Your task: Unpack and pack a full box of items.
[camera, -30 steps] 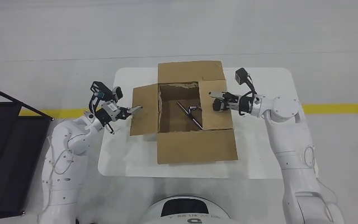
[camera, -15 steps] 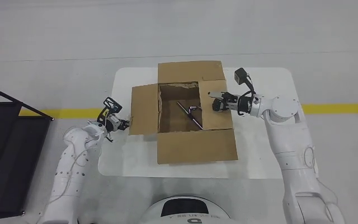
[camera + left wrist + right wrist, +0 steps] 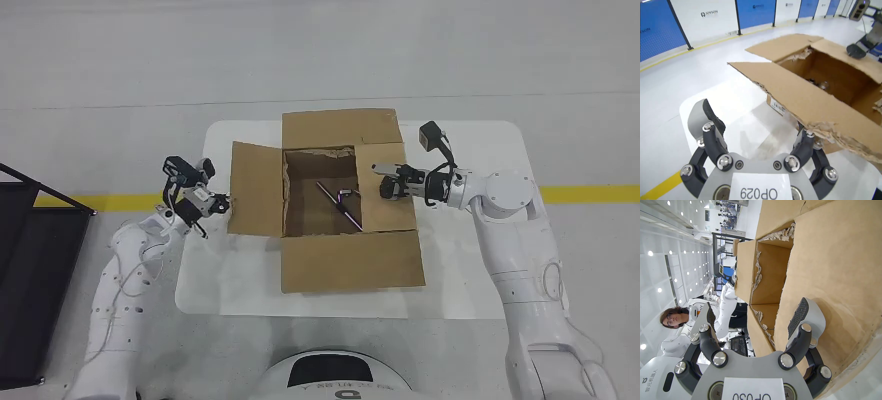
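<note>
Spreading the left flap (image 3: 255,202) of the box (image 3: 345,258), I push near its outer edge with my released left gripper (image 3: 753,119), my released right gripper (image 3: 756,308) steadying the right flap (image 3: 386,212).

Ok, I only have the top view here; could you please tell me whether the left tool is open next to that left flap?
Observer: Yes, the left tool is open. One finger has its tip hidden beneath the torn edge of the left flap.
Operator: Thank you. And the right tool?
Observer: The right tool is open too, with one pad lying against the right flap.
Operator: Is anything in the box besides the dark rod?
Observer: The left wrist view shows small round tops deep inside. They are too small to identify.
</note>
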You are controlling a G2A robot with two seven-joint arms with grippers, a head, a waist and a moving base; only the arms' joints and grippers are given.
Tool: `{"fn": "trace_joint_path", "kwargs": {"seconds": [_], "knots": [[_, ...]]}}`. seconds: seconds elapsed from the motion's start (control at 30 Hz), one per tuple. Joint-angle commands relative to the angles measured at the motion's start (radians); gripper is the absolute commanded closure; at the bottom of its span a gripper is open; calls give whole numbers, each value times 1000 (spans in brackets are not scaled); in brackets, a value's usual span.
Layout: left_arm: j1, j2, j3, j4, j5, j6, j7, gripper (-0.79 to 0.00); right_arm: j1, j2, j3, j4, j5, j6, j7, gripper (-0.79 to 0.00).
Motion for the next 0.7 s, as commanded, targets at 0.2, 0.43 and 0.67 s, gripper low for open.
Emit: {"fn": "trace_joint_path", "kwargs": {"seconds": [0.2,0.43,0.67], "knots": [[-24,5,47,-204,9,-8,-96,-785,0,0,0,0,0,0,0,-785],[-74,1,136,-194,25,3,-169,-785,0,0,0,0,0,0,0,-785],[-108,-3,215,-120,62,13,-198,-785,0,0,0,0,0,0,0,-785]]}}
